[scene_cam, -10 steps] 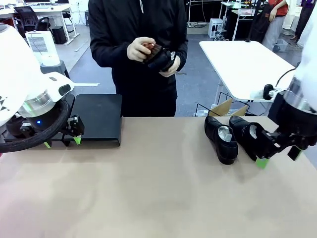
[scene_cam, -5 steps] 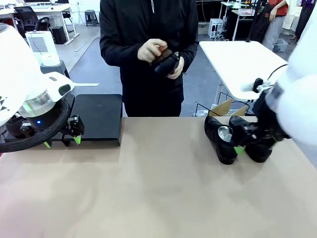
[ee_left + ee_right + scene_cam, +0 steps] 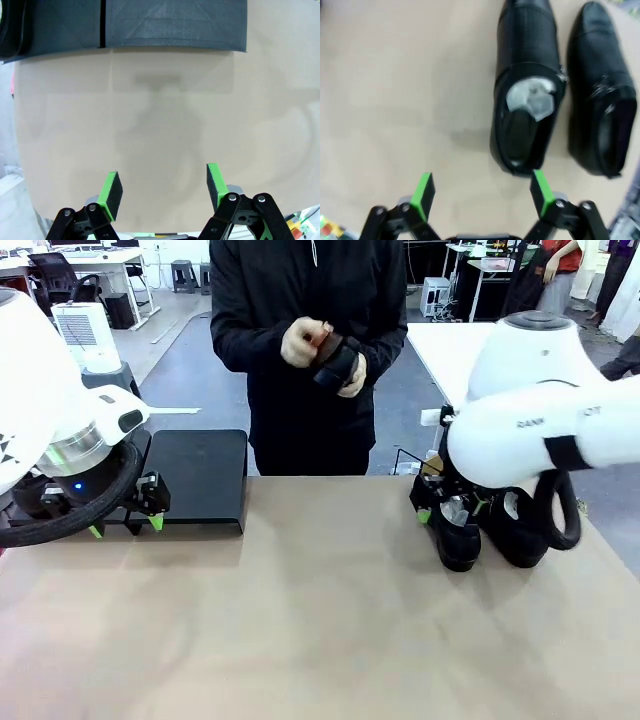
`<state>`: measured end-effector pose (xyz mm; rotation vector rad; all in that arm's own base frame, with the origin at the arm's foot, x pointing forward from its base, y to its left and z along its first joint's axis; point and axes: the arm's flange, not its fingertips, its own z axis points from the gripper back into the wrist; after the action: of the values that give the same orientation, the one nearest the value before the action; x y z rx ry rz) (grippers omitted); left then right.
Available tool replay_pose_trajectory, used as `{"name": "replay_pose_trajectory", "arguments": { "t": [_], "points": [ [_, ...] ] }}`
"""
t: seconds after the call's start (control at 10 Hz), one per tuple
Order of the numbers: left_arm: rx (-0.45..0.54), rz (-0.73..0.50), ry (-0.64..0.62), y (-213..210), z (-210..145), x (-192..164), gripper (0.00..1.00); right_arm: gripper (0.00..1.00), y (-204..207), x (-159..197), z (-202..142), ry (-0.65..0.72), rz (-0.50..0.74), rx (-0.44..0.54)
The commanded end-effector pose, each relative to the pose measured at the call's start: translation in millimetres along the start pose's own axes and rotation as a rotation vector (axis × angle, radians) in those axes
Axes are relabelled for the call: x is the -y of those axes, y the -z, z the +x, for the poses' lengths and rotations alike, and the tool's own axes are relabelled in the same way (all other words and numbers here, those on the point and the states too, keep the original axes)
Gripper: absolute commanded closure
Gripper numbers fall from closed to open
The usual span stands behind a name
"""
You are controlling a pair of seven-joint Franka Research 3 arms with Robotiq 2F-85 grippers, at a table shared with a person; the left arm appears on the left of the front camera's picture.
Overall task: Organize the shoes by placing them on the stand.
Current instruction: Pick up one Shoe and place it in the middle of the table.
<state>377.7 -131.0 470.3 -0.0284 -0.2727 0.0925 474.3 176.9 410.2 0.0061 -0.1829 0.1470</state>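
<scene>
Currently, left pincer [image 3: 126, 527]: hanging released, low over the desk [image 3: 300, 620], just in front of the stand's near edge; nothing is sitting between its green pads [image 3: 111, 189].
Right pincer [image 3: 452, 510]: reaching across from the right and hovering over the stuffed shoe, jaws spread wide and grasping nothing; in its own wrist view one pad [image 3: 540, 186] is showing just off the shoe's heel, though whether it is touching the leather is hard to tell.
Stuffed shoe [image 3: 527, 100]: lying flat on the desk at the right side, white paper showing in its opening, toe pointing away from the wrist camera.
Second shoe [image 3: 600, 95]: lying just beside the stuffed one, roughly parallel, the two close but apart.
Stand [image 3: 200, 475]: sitting at the far left of the desk, flat and matte black; the left wrist view is showing two platforms side by side with a thin seam between them, their tops bare.
Person's hands [image 3: 300, 342]: working together at chest height across the desk, holding a dark object that is probably another shoe, with something brownish against it.
Distance: the two shoes on the desk are lying well apart from the stand.
</scene>
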Motion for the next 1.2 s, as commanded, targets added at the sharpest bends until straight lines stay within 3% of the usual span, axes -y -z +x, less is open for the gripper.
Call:
{"name": "replay_pose_trajectory", "arguments": {
  "t": [0.0, 0.3, 1.1],
  "points": [
    [0.011, 0.003, 0.008, 0, 0, -2, 0.13, 0.0, -1, -15, 24, 0.013, -0.033, -0.003],
    [0.011, 0.003, 0.008, 0, 0, -2, 0.13, 0.0, 28, -14, 31, 0.029, -0.029, -0.082],
    [0.011, 0.003, 0.008, 0, 0, -2, 0.13, 0.0, 75, -5, 42, 0.015, -0.023, -0.132]
  ]
}}
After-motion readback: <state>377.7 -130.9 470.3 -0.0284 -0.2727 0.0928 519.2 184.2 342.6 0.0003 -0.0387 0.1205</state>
